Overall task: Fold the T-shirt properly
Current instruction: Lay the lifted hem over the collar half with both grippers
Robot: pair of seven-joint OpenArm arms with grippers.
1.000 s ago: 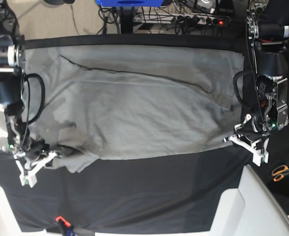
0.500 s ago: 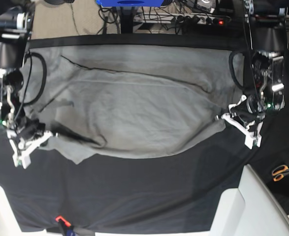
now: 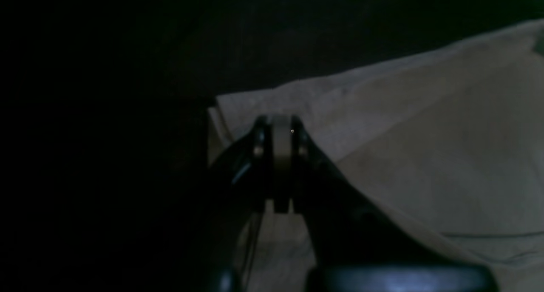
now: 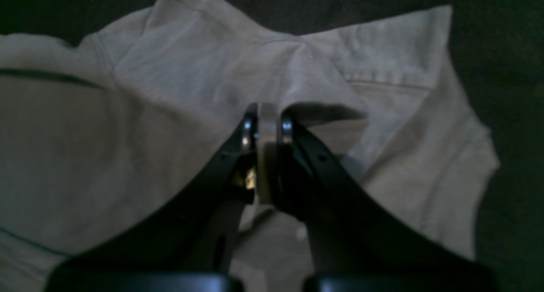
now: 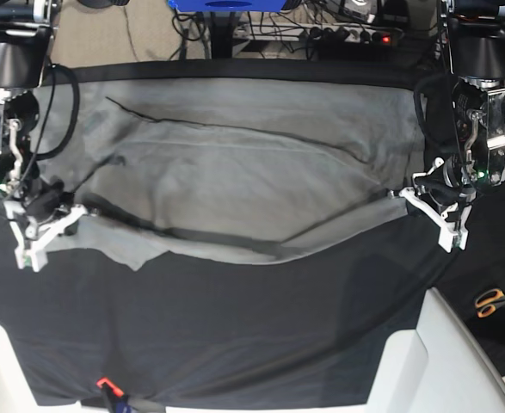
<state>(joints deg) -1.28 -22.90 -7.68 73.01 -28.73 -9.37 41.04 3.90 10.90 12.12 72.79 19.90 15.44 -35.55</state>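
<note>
Both arms have carried the near edge of the T-shirt (image 5: 235, 163) farther up since the earlier base frames; that edge now hangs as a raised fold over the rest of the cloth, with a dark shadow under it.

Base view: T-shirt spread across the black-clothed worktop (image 5: 235, 344). Right pincer (image 5: 50, 225) at the left side, left pincer (image 5: 428, 206) at the right side, each at a corner of the lifted edge. Scissors (image 5: 493, 301) lie at the far right edge, well apart from the shirt.

Left wrist view: left pincer (image 3: 278, 128) clamped on a strip of T-shirt (image 3: 446, 134) fabric, jaws pressed together over it. Cloth runs off to the right; everything left of it is dark.

Right wrist view: right pincer (image 4: 265, 117) clamped on a bunched fold of T-shirt (image 4: 148, 113). A stitched hem shows on the fabric to the upper right.
</note>
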